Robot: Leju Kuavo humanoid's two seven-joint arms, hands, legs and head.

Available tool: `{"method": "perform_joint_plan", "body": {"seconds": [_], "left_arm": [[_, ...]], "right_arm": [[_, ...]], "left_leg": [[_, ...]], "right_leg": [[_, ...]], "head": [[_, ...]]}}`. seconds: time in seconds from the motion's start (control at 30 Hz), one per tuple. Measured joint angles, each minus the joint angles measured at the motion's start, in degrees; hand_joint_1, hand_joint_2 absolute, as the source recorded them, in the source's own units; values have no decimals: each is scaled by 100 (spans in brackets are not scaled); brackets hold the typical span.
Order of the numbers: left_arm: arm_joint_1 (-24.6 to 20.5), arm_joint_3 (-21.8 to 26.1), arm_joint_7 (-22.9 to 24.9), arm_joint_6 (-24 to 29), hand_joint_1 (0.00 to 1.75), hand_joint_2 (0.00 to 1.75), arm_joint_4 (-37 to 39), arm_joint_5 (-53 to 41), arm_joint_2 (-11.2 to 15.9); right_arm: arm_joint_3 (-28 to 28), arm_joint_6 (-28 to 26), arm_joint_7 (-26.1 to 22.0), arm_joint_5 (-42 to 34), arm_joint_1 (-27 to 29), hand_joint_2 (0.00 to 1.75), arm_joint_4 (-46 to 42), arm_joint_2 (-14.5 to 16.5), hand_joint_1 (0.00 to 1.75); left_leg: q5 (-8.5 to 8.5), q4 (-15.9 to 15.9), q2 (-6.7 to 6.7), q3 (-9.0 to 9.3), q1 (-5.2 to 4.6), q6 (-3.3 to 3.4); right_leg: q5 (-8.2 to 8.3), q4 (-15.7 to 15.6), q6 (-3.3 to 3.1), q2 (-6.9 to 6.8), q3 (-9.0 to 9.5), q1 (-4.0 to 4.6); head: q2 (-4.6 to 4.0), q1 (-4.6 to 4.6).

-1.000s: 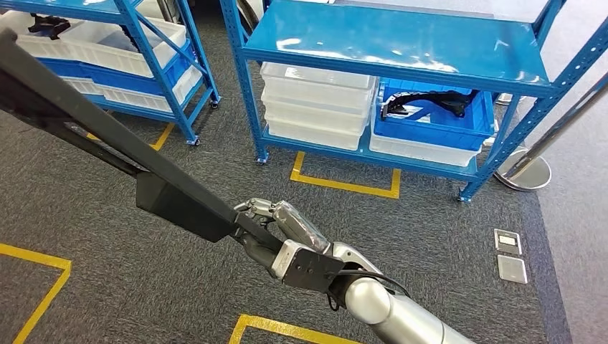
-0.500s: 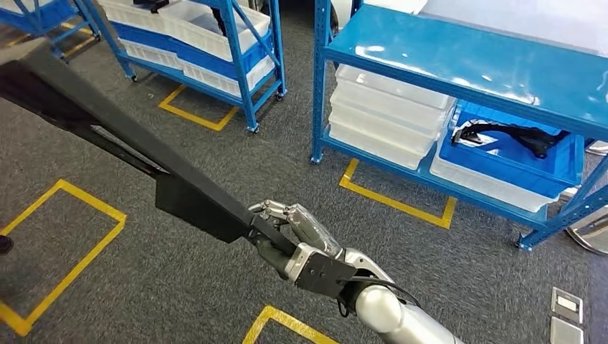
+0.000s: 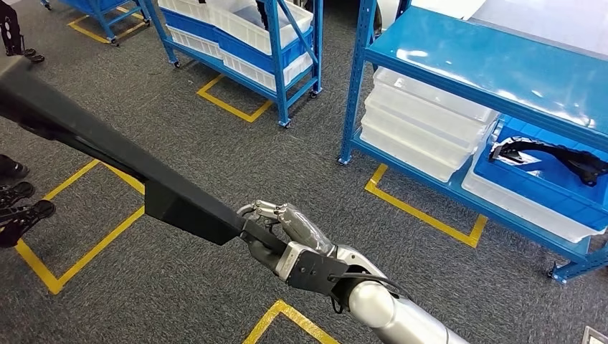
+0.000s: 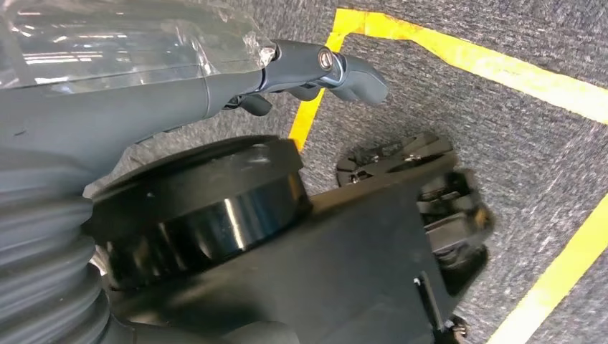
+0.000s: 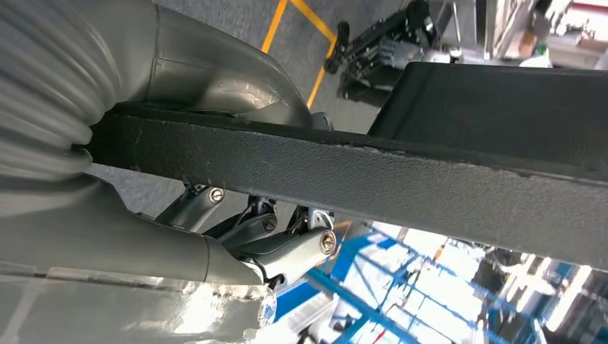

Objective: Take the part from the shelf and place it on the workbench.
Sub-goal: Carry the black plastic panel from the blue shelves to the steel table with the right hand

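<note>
A long black part [image 3: 107, 161] runs from the middle of the head view up to the left edge, above the grey carpet. My right hand [image 3: 287, 236] grips its near end, fingers wrapped over the top. In the right wrist view the part [image 5: 430, 179] crosses as a dark textured bar with the fingers [image 5: 287, 251] closed under it. My left hand [image 4: 215, 86] hangs over the carpet with nothing in it, its fingers stretched out.
A blue shelf [image 3: 495, 64] stands at the right with stacked white bins [image 3: 423, 129] and a blue bin holding another black part [image 3: 552, 158]. A second blue rack [image 3: 279, 43] stands further back. Yellow tape [image 3: 86, 236] marks floor squares. Dark robot feet [image 3: 18, 208] lie at the left edge.
The whole view has swung left, so the shelves slide toward the right of the picture. My right hand keeps the same grip on the black part.
</note>
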Motion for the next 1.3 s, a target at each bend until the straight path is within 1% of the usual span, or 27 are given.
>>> {"method": "perform_joint_plan", "body": {"seconds": [0.03, 0.1, 0.13, 0.2, 0.27, 0.3, 0.33, 0.37, 0.4, 0.47, 0.53, 0.6, 0.63, 0.7, 0.73, 0.77, 0.8, 0.83, 0.87, 0.9, 0.97, 1.03, 1.1, 1.13, 1.2, 1.27, 1.3], "left_arm": [[0, -8, 2, -4, 0, 175, 0, -1, 1], [10, -22, 8, -12, 0, 175, 1, -4, 3], [16, -32, 14, -14, 0, 175, 2, -6, 4], [10, -54, 25, -21, 0, 175, 2, -13, 9], [-6, -65, 28, -34, 0, 175, 2, -26, 11], [-10, -68, 28, -42, 0, 175, 2, -33, 11], [-9, -71, 28, -51, 0, 175, 2, -41, 11], [-7, -75, 28, -62, 0, 175, 2, -46, 11], [-6, -80, 28, -71, 0, 175, 2, -51, 11], [-13, -92, 28, -88, 0, 175, 2, -55, 12], [-18, -99, 28, -98, 0, 175, 2, -57, 13], [-10, -101, 28, -103, 0, 175, 2, -57, 18], [-4, -102, 28, -104, 0, 175, 2, -56, 23], [-8, -105, 27, -106, 0, 175, 2, -54, 34], [-16, -106, 27, -106, 0, 175, 2, -51, 36], [-24, -106, 26, -106, 0, 175, 2, -49, 37], [-30, -106, 23, -107, 0, 175, 2, -46, 38], [-32, -105, 21, -107, 0, 175, 2, -45, 38], [-31, -105, 19, -108, 0, 175, 2, -43, 39], [-29, -104, 17, -108, 0, 175, 2, -39, 41], [-16, -105, 19, -108, 0, 175, 2, -32, 45], [-4, -106, 19, -108, 0, 175, 2, -27, 49], [9, -106, 19, -107, 0, 175, 2, -25, 53], [18, -107, 19, -108, 0, 175, 2, -23, 56], [20, -107, 18, -107, 0, 175, 2, -21, 59], [8, -105, 18, -107, 0, 175, 2, -18, 60], [6, -105, 19, -107, 0, 175, 2, -17, 60]], "right_arm": [[2, -1, 1, 0, -1, 175, 0, 1, 175], [4, -2, 2, 1, -2, 175, 0, 2, 175], [5, -3, 3, 4, -3, 175, 1, 2, 175], [5, -6, 4, 17, -6, 175, 3, 1, 175], [6, -10, 18, 42, 14, 175, 5, -8, 175], [6, -12, 31, 57, 31, 175, 7, -13, 175], [7, -13, 43, 72, 44, 175, 8, -18, 175], [7, -16, 54, 83, 51, 175, 9, -20, 175], [8, -19, 61, 93, 52, 175, 9, -20, 175], [8, -25, 71, 105, 53, 175, 8, -20, 175], [8, -26, 84, 116, 59, 175, 5, -21, 175], [8, -26, 93, 127, 60, 175, 0, -14, 175], [9, -26, 96, 130, 57, 175, -4, -7, 175], [10, -26, 96, 133, 50, 175, -17, 10, 175], [10, -24, 100, 134, 50, 175, -21, 14, 175], [10, -21, 104, 136, 53, 175, -24, 16, 175], [11, -15, 109, 138, 56, 175, -24, 16, 175], [12, -8, 114, 143, 60, 175, -24, 16, 175], [13, 1, 116, 148, 61, 175, -24, 16, 175], [14, 8, 119, 152, 61, 175, -25, 18, 175], [15, 15, 122, 156, 58, 175, -29, 23, 175], [15, 17, 125, 161, 54, 175, -33, 29, 175], [16, 20, 127, 167, 47, 175, -33, 32, 175], [17, 21, 129, 169, 43, 175, -35, 34, 175], [21, 26, 128, 169, 30, 175, -43, 39, 175], [25, 35, 131, 170, 31, 175, -49, 35, 175], [27, 41, 134, 170, 38, 175, -49, 30, 175]], "left_leg": [[-3, -92, 23, 22, -27, 41], [11, -131, -100, 10, -39, 130], [28, -163, -169, 20, -29, 172], [67, -223, -295, 50, -4, 255], [70, -226, -417, 51, -20, 300], [66, -219, -490, 51, -30, 310], [60, -209, -566, 52, -39, 315], [53, -195, -646, 55, -44, 315], [42, -177, -726, 59, -45, 309], [10, -119, -870, 40, -39, 274], [-5, -78, -995, -12, -21, 208], [9, -90, -1115, -41, 3, 124], [-3, -67, -1079, -45, 5, 89], [-170, 237, -792, -168, -3, 25], [-329, 552, -598, -310, -1, -2], [-495, 915, -475, -492, 9, -30], [-614, 1236, -419, -654, 24, -50], [-649, 1420, -388, -747, 39, -63], [-579, 1391, -364, -730, 50, -68], [-429, 1158, -329, -606, 56, -66], [-98, 397, -120, -209, 33, -33], [22, -41, 22, -20, -15, 45], [16, -95, -68, -41, -48, 131], [27, -123, -132, -31, -44, 169], [60, -189, -262, 5, -22, 246], [70, -211, -387, 23, -17, 301], [68, -207, -456, 23, -24, 317]], "right_leg": [[-12, -5, 32, -54, 13, 13], [-33, -27, 102, -162, 46, 18], [-70, 0, 131, -123, 52, 9], [-293, 346, 157, 155, -90, -15], [-622, 1083, 148, 456, -463, -26], [-708, 1399, 146, 511, -644, -27], [-688, 1550, 144, 537, -753, -26], [-556, 1481, 138, 550, -762, -27], [-336, 1202, 129, 588, -669, -32], [39, 475, 105, 848, -401, -55], [137, 127, 87, 1040, -271, -56], [132, 95, 49, 946, -246, -40], [141, 64, 18, 874, -220, -43], [151, 1, -46, 709, -155, -50], [142, -11, -71, 621, -128, -38], [126, -14, -93, 533, -110, -24], [110, -13, -106, 446, -98, -13], [94, -13, -111, 363, -84, -6], [77, -13, -109, 285, -68, -3], [59, -12, -101, 214, -45, -3], [15, -9, -63, 95, 8, 14], [-22, -9, -5, -1, 39, 40], [-41, -31, 59, -107, 67, 46], [-64, -24, 95, -98, 84, 34], [-233, 216, 139, 140, 4, 11], [-569, 903, 139, 447, -343, 7], [-707, 1288, 135, 507, -560, 12]], "head": [[0, -4], [0, 14], [0, 31], [0, 79], [0, 157], [0, 189], [0, 214], [0, 232], [0, 251], [0, 300], [0, 331], [0, 347], [0, 358], [0, 312], [0, 274], [0, 231], [0, 206], [0, 180], [0, 154], [0, 125], [0, 59], [0, 30], [0, 43], [0, 56], [0, 88], [0, 154], [0, 187]]}}
